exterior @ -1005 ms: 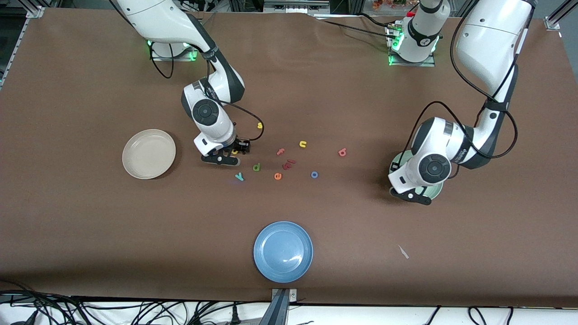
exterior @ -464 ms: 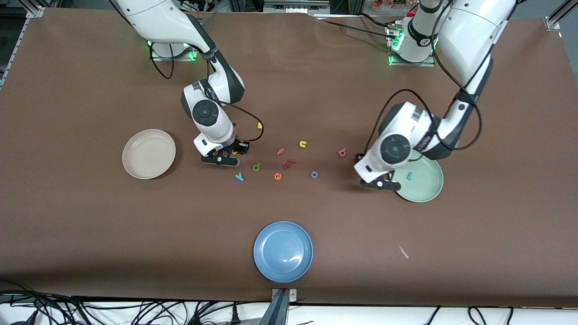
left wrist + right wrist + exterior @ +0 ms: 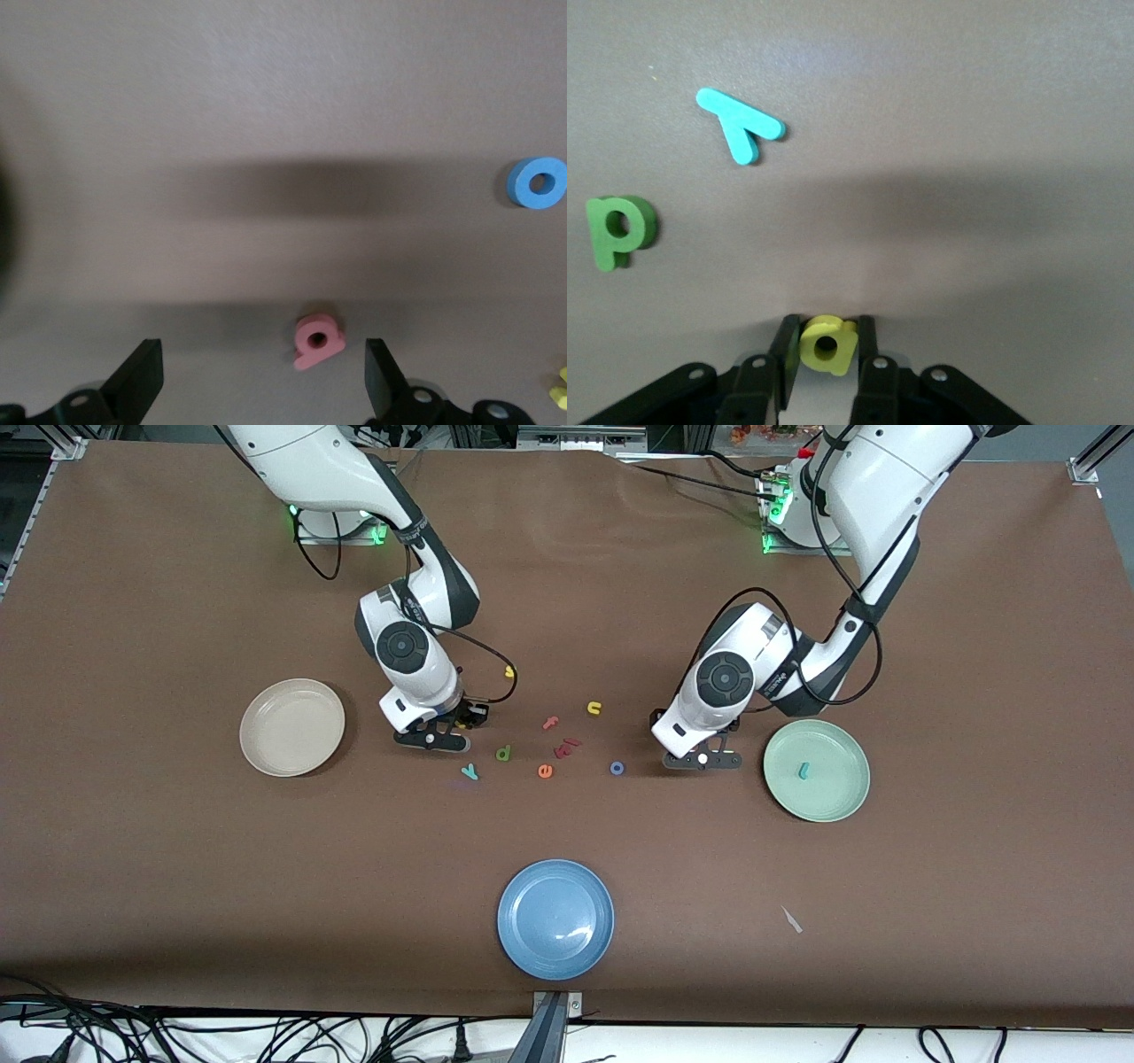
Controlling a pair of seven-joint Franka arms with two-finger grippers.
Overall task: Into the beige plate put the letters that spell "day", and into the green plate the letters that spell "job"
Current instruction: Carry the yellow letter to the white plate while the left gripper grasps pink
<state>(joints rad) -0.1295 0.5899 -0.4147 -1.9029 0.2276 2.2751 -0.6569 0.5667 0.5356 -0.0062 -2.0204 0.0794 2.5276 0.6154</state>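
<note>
A round cream-beige plate (image 3: 291,726) sits toward the right arm's end of the brown bench (image 3: 177,886), with no letter on it yet. Just beside it, the right hand (image 3: 434,737) is low at the bench, its fingers (image 3: 784,341) pressed in on the small yellow foam "a" (image 3: 828,343) and pinching it from both sides. Whether the letter has left the surface cannot be told. The flat teal foam "y" (image 3: 469,772) and green foam "d" (image 3: 503,754) lie near that hand, a little nearer the front camera, so the right arm is the closer one for both.

Toward the left arm's end, the blue foam ring "o" (image 3: 617,767) lies on the bench beside the left hand (image 3: 700,759). That hand is spread wide over the salmon-pink foam "b" (image 3: 317,341). In the left wrist view the "b" lies flat between the two fingers (image 3: 142,376), closer to one than the other, so the grasp likely calls for a straight descent with a slight shift to centre it.

Next comes the round pale mint-green plate (image 3: 846,802), holding the teal foam hook "j" (image 3: 803,771).
</note>
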